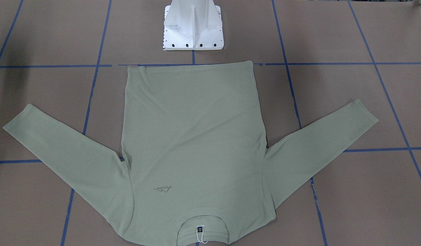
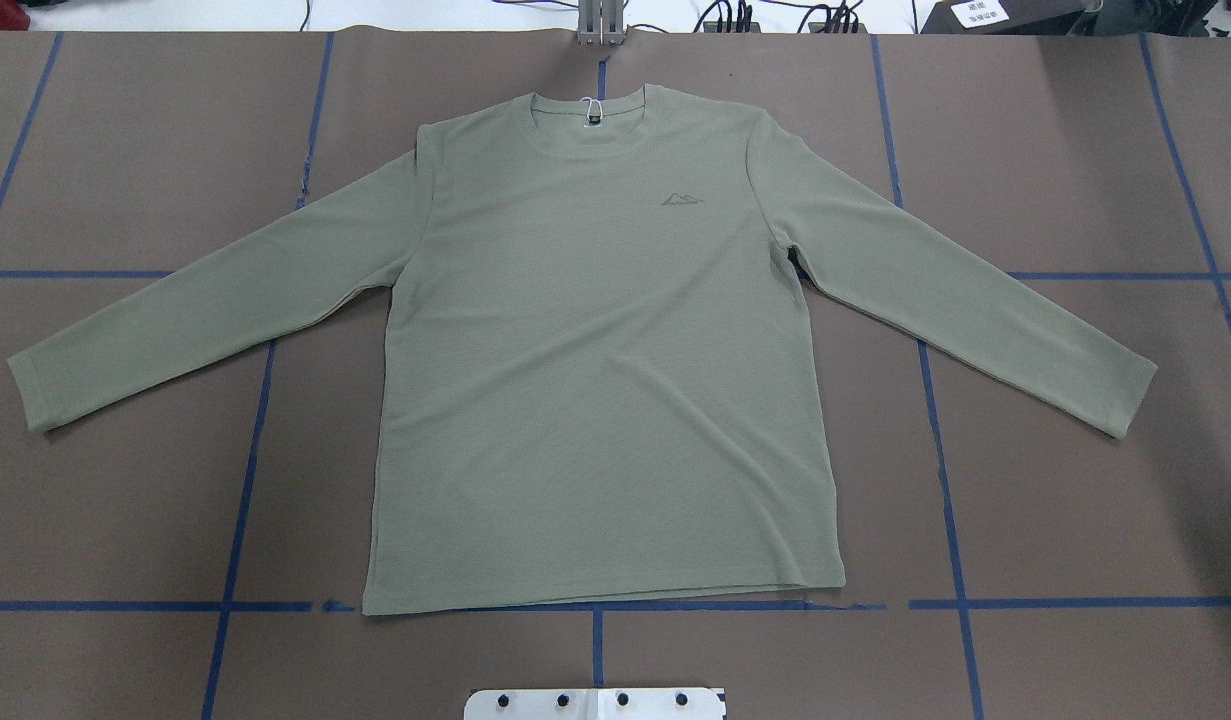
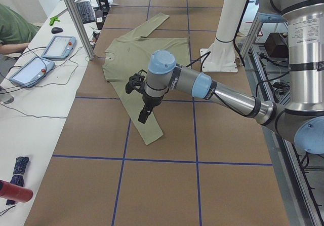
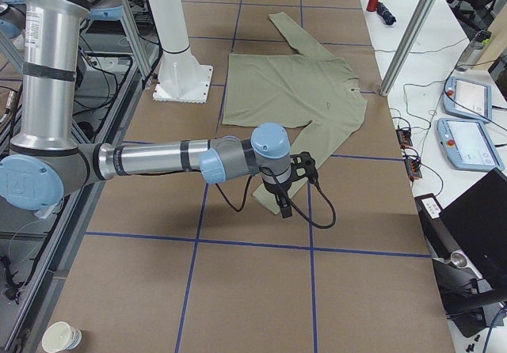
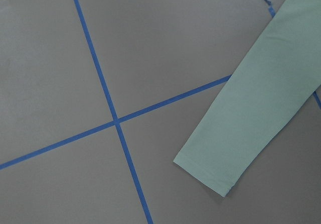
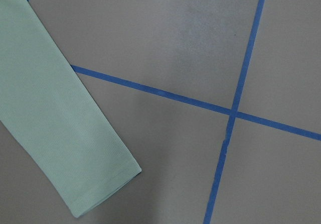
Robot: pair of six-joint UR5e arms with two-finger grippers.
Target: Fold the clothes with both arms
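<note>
Shirt: I see the shirt [image 2: 595, 380] lying flat and face up in the middle of the table [image 2: 1075, 150], with the neck on the far side from the robot and the hem just short of the white pedestal [image 1: 193, 27].
Sleeves: both are spread wide and angled out, so the left cuff [image 2: 35, 400] and the right cuff [image 2: 1125, 400] lie well apart from the body.
Left gripper: the left gripper [image 3: 143, 118] hangs over the left sleeve near its cuff. I cannot tell how its jaws stand, but it holds nothing.
Right gripper: the right gripper [image 4: 285, 210] hangs likewise by the right sleeve, and here too I cannot tell how the jaws stand, but it holds nothing.
Stage: I judge that no fold is made yet and that the sleeves come first.
Risk, grasp: a shallow pinch could take one layer only, or catch the brown paper under the cuff.
Risk, timing: if one arm leads, the sleeve could drag the body askew and wrinkle it.
</note>
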